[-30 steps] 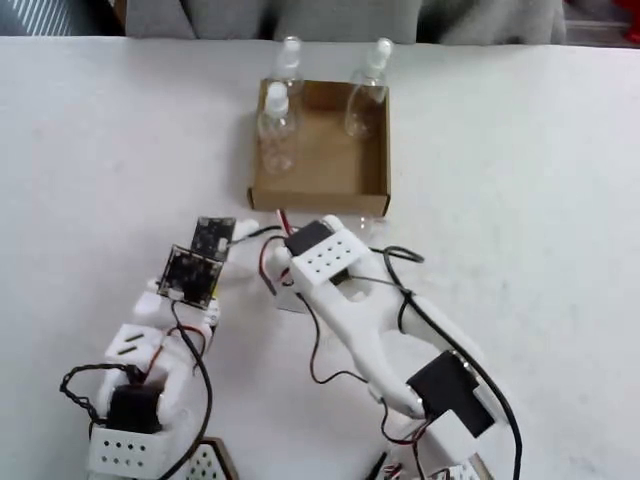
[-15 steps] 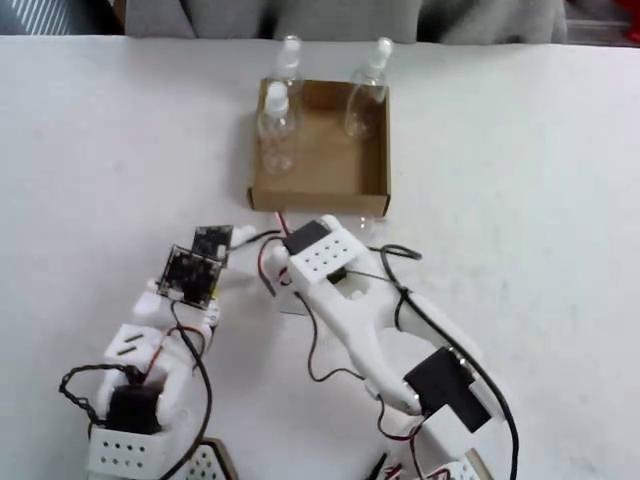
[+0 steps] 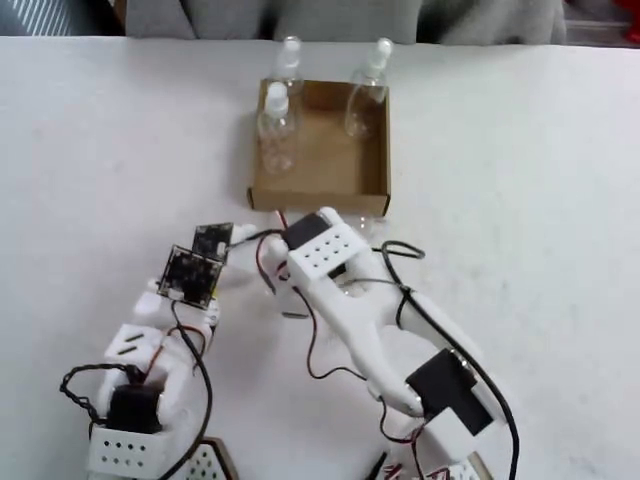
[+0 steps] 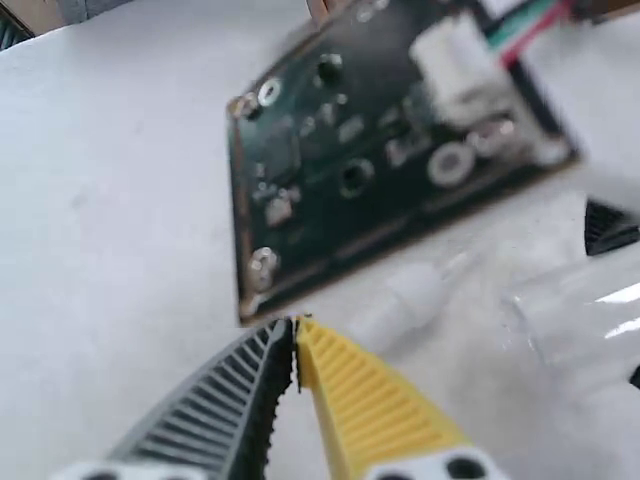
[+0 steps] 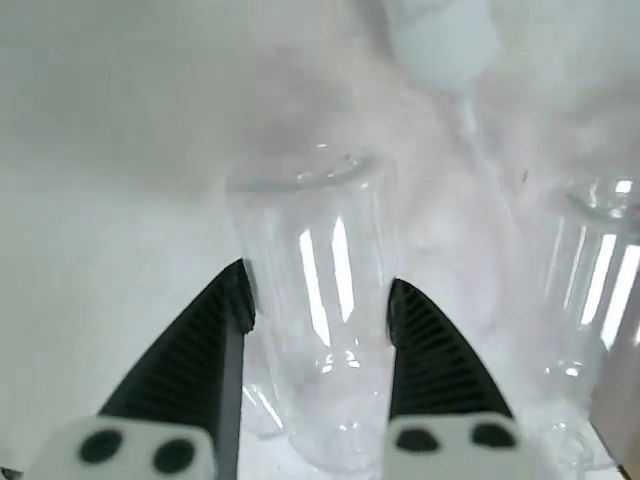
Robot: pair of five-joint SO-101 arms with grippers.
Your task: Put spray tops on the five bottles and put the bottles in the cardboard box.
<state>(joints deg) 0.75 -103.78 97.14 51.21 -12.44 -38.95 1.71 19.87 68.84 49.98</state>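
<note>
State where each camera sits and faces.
High view: fixed above the table, looking down on cardboard box and both arms.
Left wrist view: on left arm, facing past its shut pincer at a circuit board.
Right wrist view: on right arm, facing its pincer clasping a clear bottle.
High and left wrist share the circuit board.

Glossy plastic, dull cardboard, a matt white bench (image 3: 520, 150).
The clear plastic bottle (image 5: 312, 220) between the black ribbed plastic fingers (image 5: 200, 350) of my right pincer (image 5: 318, 285) is smooth and glossy, streaked with highlights. My left pincer (image 4: 296, 335) has one dark grey and one yellow finger, both of ridged matt plastic. The dark green circuit board (image 4: 380, 150) has a faint sheen and bright metal solder spots. The brown cardboard box (image 3: 325, 165) looks dull and papery.
</note>
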